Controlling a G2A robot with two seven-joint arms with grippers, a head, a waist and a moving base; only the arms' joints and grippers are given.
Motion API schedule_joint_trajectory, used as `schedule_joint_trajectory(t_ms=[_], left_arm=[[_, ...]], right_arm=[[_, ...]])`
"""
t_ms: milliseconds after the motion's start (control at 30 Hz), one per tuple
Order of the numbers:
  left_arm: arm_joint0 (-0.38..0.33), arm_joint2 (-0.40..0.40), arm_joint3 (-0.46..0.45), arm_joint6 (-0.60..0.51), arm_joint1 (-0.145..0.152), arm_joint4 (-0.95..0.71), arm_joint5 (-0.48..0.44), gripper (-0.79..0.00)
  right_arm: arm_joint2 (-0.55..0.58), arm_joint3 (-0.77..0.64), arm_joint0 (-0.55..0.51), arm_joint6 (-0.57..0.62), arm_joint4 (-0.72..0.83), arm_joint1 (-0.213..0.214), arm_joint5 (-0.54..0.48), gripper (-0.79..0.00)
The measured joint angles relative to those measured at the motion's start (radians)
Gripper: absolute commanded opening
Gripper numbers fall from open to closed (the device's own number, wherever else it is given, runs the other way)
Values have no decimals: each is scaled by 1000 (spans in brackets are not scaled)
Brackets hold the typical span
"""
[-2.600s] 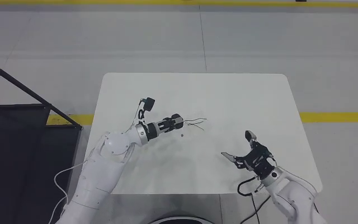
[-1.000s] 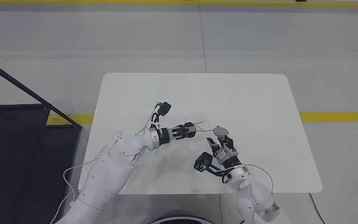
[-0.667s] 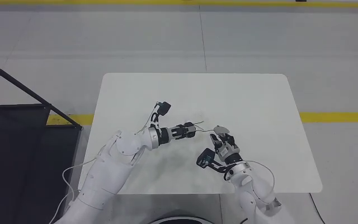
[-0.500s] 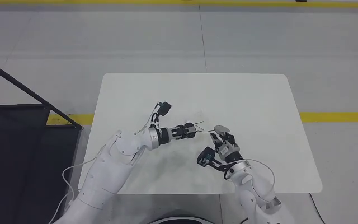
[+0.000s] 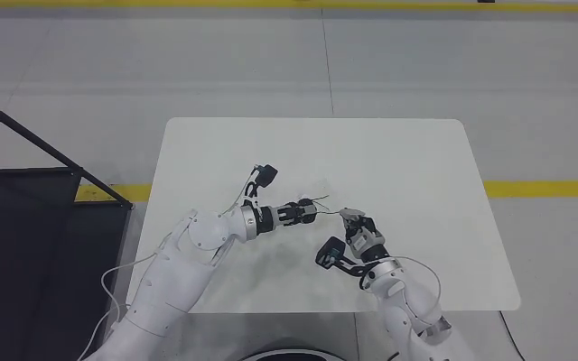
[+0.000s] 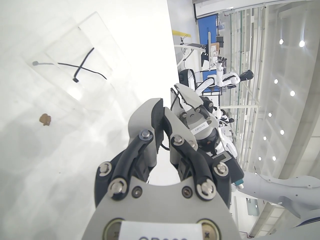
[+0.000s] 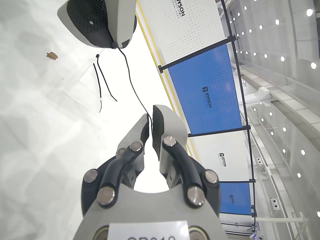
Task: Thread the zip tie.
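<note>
A: Why did the tie [image 7: 132, 81] span both grippers?
B: The left gripper [image 6: 162, 123] was clamped on its head and the right gripper [image 7: 150, 123] was closing on its tail, probably to curl tail into head.

The thin black zip tie [image 7: 130, 76] disappears at both ends. Its head is tucked in at the fingertips of the left gripper [image 6: 163, 111], and its tail runs between the closing pads of the right gripper [image 7: 151, 116]. From above the strand is too fine to trace. A small brown speck [image 6: 45, 119], well in from every edge of the white table [image 5: 406, 162], is too tiny to identify.
</note>
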Motion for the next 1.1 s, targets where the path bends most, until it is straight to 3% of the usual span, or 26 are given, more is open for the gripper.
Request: schedule_joint_trajectory(t_ms=[267, 333, 400, 767, 1100], left_arm=[[-1, 4, 1, 5, 2, 1, -2, -785], [1, 1, 1, 15, 2, -8, -3, -570], [4, -5, 1, 27, 2, -26, -6, -413], [33, -14, 3, 104, -1, -98, -64, -382], [81, 31, -10, 277, -17, -91, -216, -379]], right_arm=[[-2, 0, 0, 0, -8, -4, 0, -785], [0, 0, -1, 2, -5, -6, 6, -785], [4, 0, -4, 8, 6, -8, 20, -785], [23, -12, -26, 19, 70, -18, 101, -785], [16, -39, -46, 75, 123, -35, 185, -785]])
